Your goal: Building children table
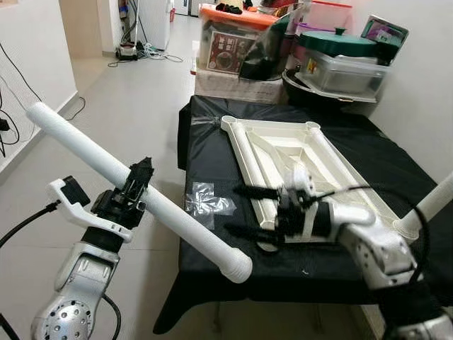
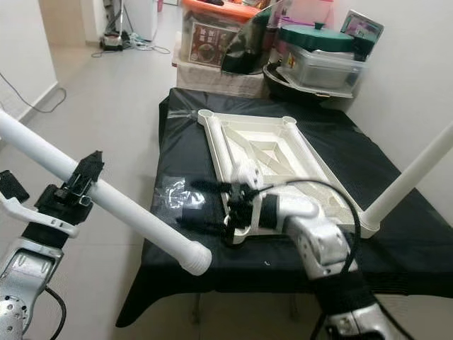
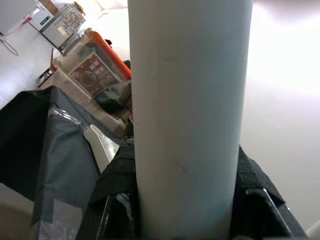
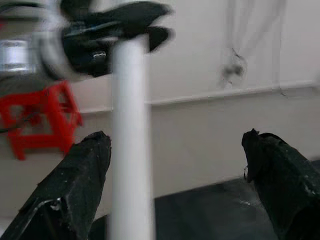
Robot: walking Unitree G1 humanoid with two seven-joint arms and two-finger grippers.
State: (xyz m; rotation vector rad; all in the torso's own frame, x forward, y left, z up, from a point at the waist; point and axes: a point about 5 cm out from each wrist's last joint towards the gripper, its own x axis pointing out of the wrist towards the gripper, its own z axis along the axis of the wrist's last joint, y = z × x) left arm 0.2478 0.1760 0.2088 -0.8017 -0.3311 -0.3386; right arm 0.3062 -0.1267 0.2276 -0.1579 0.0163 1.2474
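A white plastic table top (image 1: 283, 152) lies upside down on a table under a black cloth (image 1: 212, 142). One white leg (image 1: 427, 207) stands in its near right corner. My left gripper (image 1: 139, 181) is shut on a second long white leg (image 1: 177, 216), held slanting out over the floor left of the table; the same leg (image 3: 190, 115) runs between its black fingers (image 3: 116, 177) in the left wrist view. My right gripper (image 1: 244, 212) hovers open at the table top's near left corner, with nothing between its fingers (image 4: 75, 185), facing the held leg (image 4: 130, 150).
A few strips of clear tape lie on the cloth near the left edge. Storage boxes with an orange lid (image 1: 230, 35) and a green-lidded pot (image 1: 336, 44) crowd the far end. Cables (image 1: 10, 120) run along the left wall. A red stool (image 4: 40, 117) stands beyond.
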